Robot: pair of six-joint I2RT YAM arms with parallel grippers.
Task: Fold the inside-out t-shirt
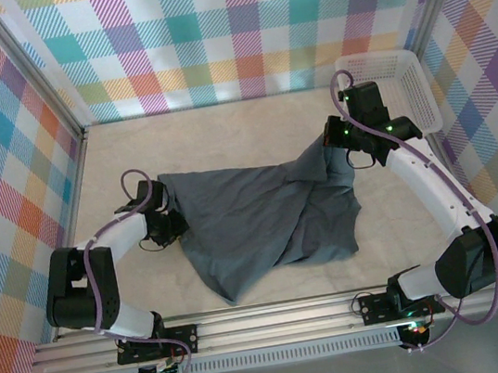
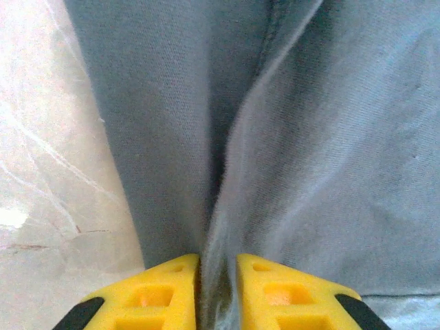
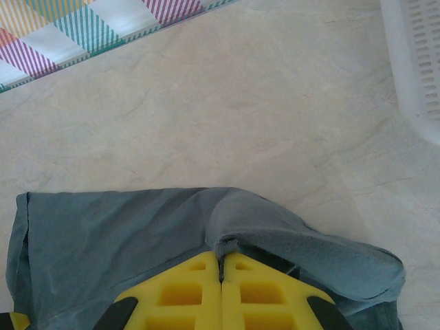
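The inside-out t-shirt (image 1: 262,213) is a dark slate-grey cloth lying crumpled across the middle of the table. My left gripper (image 1: 171,219) is at its left edge. In the left wrist view the yellow fingers (image 2: 172,295) hold a raised fold of the cloth (image 2: 330,137) that fills the narrow gap of the left gripper (image 2: 218,275). My right gripper (image 1: 331,141) is at the shirt's far right corner, which is lifted off the table. There the right gripper (image 3: 221,265) is shut on a small pinch of the hem of the t-shirt (image 3: 124,234), and fabric drapes to its right.
A white mesh basket (image 1: 402,79) stands at the back right, close to the right arm; its wall (image 3: 419,69) shows in the right wrist view. Bare pale tabletop (image 1: 177,141) lies behind the shirt, and checked walls (image 1: 226,30) enclose the space.
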